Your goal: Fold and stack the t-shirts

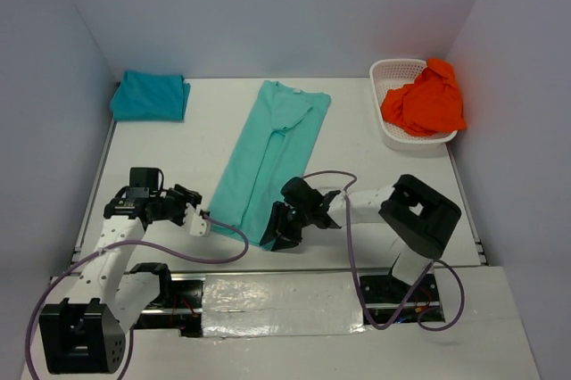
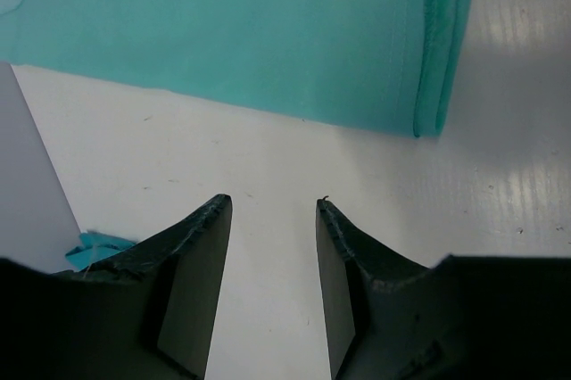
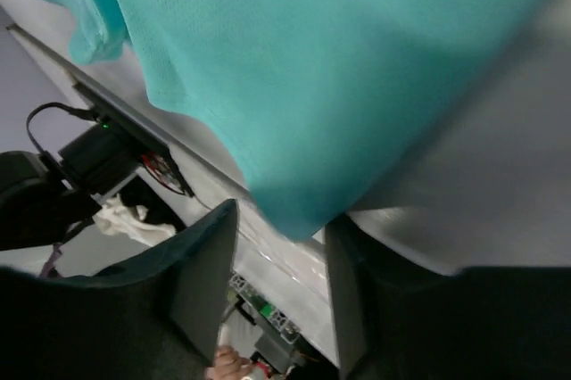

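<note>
A light teal t-shirt, folded lengthwise into a long strip, lies in the middle of the table. My left gripper is open and empty just left of the shirt's near hem. In the left wrist view the gripper has bare table between its fingers, with the shirt ahead of them. My right gripper is at the shirt's near right corner. In the right wrist view it is open, with the shirt corner reaching into the gap. A folded darker teal shirt lies at the back left.
A white basket at the back right holds a crumpled orange shirt. White walls enclose the table on three sides. The arm bases and purple cables run along the near edge.
</note>
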### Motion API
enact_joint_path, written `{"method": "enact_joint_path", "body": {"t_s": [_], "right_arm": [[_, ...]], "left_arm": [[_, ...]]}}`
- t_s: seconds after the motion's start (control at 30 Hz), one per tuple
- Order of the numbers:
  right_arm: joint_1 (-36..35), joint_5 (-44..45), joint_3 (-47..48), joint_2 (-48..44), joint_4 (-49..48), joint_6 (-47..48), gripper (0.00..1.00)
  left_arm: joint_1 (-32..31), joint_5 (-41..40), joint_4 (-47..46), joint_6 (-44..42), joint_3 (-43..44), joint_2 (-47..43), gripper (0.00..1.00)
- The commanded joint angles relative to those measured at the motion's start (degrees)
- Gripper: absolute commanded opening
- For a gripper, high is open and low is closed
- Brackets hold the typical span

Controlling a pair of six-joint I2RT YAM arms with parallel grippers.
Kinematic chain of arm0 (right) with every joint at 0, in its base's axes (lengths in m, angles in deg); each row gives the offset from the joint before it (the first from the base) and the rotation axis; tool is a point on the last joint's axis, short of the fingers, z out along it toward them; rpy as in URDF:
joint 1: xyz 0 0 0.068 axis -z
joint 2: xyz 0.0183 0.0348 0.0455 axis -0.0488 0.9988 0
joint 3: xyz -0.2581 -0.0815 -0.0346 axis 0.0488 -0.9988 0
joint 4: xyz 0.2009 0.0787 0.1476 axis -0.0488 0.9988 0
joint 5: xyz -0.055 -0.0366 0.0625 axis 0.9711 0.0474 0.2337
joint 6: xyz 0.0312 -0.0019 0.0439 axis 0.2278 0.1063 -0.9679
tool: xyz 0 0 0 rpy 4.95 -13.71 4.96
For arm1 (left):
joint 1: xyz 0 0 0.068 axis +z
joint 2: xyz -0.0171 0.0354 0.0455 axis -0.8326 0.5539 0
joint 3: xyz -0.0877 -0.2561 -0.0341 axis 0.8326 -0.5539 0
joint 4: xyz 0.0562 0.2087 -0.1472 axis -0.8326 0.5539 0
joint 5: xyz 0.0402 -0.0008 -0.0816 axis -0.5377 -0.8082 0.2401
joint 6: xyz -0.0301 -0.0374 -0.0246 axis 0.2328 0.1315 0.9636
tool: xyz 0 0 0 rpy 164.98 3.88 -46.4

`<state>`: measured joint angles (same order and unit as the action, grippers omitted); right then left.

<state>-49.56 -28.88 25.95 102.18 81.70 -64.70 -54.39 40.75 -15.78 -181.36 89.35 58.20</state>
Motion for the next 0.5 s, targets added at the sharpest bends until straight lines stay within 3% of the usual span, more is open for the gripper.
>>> {"method": "enact_joint_path", "body": {"t_s": [0.0,0.03,0.1,0.13,0.33,0.47], "right_arm": [[-1.3,-0.6,-2.0,5.2,-9.9,-7.6,0.49],[-0.8,-0.7,-2.6,5.8,-13.0,-8.5,0.34],[-0.2,-1.1,-4.5,6.7,-15.5,-9.7,0.17],[0.7,-1.4,-5.3,6.6,-17.5,-10.6,0.01],[4.3,-1.2,-12.1,0.5,-14.7,-6.5,0.00],[9.9,-2.1,-17.5,-6.3,-9.3,0.1,0.00]], "left_arm": [[-0.7,4.7,-1.0,1.9,0.9,-0.1,0.55],[-1.0,4.8,-1.0,2.6,1.2,0.0,0.55],[-1.2,5.2,-0.8,2.7,1.5,0.4,0.55],[-1.4,5.3,-0.9,3.0,2.0,0.5,0.55],[-1.5,7.7,-4.3,12.1,5.7,3.7,0.52],[-4.6,9.6,-0.8,10.1,9.1,8.8,0.50]]}}
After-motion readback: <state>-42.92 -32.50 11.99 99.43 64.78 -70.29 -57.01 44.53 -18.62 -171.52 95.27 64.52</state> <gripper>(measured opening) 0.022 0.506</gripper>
